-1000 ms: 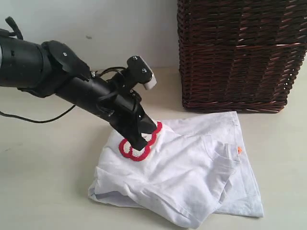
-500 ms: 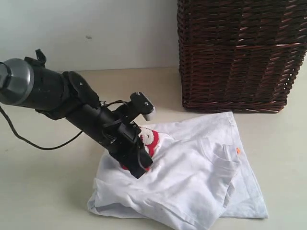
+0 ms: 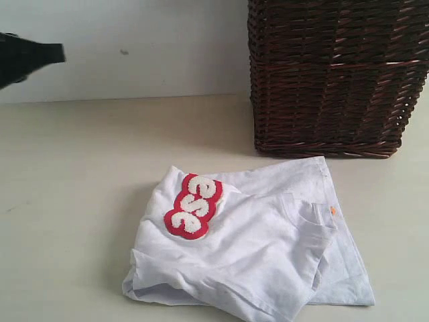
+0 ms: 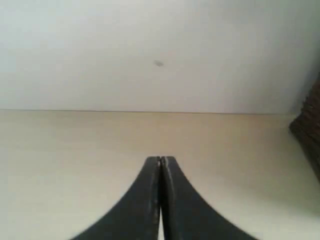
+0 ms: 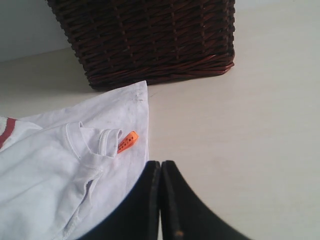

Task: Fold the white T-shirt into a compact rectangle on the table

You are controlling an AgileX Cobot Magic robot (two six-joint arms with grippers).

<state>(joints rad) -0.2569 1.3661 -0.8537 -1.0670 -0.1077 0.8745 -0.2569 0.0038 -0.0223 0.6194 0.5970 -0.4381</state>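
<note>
Soft white cotton T-shirt with red-outlined fuzzy lettering (image 3: pixel 255 261) lies rumpled, part-folded on the pale cream table (image 3: pixel 67 201), just in front of the dark wicker basket (image 3: pixel 335 74). It looks light and limp, so pinch hem corners, not the middle. Left gripper (image 4: pixel 160 161) and right gripper (image 5: pixel 160 165) are both clenched, empty.

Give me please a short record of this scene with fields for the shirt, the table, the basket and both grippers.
shirt: soft white cotton T-shirt, roughly folded, edges uneven, lying on the table
lettering: fuzzy white letters outlined in red, facing up
tag: small orange tag, beside a folded hem
table: pale cream flat table
basket: dark brown wicker basket, just behind the shirt
left gripper: shut, holding nothing, over bare table
right gripper: shut, holding nothing, near the shirt's edge
</note>
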